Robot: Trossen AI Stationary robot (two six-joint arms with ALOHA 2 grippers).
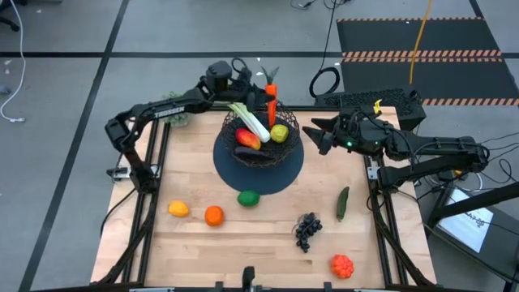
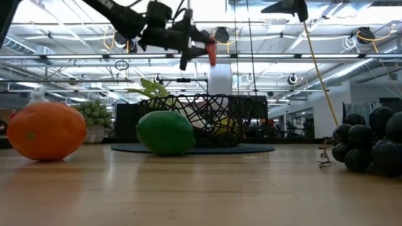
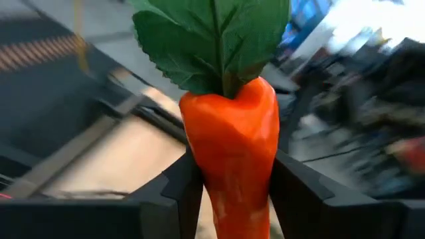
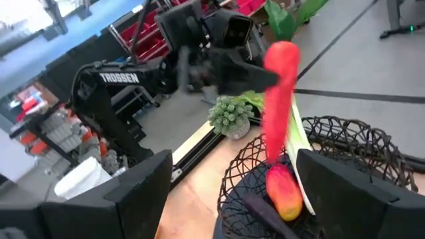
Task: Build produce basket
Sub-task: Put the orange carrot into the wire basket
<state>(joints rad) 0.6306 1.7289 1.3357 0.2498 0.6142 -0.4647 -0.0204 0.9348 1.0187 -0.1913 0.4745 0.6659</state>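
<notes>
The black wire basket (image 1: 261, 138) stands on a dark round mat (image 1: 280, 174) and holds a leek (image 1: 250, 120), a mango (image 1: 248, 139) and a yellow-green fruit (image 1: 279, 132). An orange carrot (image 1: 272, 104) with green leaves hangs above the basket's far rim, with my left gripper (image 1: 261, 89) shut on it. My right gripper (image 1: 316, 134) hovers open to the right of the basket, holding nothing. On the table lie a lemon (image 1: 178, 208), an orange (image 1: 213, 215), a lime (image 1: 248, 197), a cucumber (image 1: 343, 203), grapes (image 1: 306, 229) and a red fruit (image 1: 342, 265). My left gripper pinches the carrot's upper body (image 3: 229, 166), just below the leaves, between its two fingers (image 3: 182, 192). The fingers come in about level from the table's far left side and lie across the carrot. The carrot hangs roughly upright, leaves up and tip (image 4: 272, 156) down, clear of the basket.
A fuzzy grey-green clump (image 4: 230, 114) sits at the far left, beyond the basket. The loose fruits are spread over the near half of the table. In the low view the orange (image 2: 47, 130), lime (image 2: 166, 132) and grapes (image 2: 367, 141) stand in front of the basket (image 2: 207, 119).
</notes>
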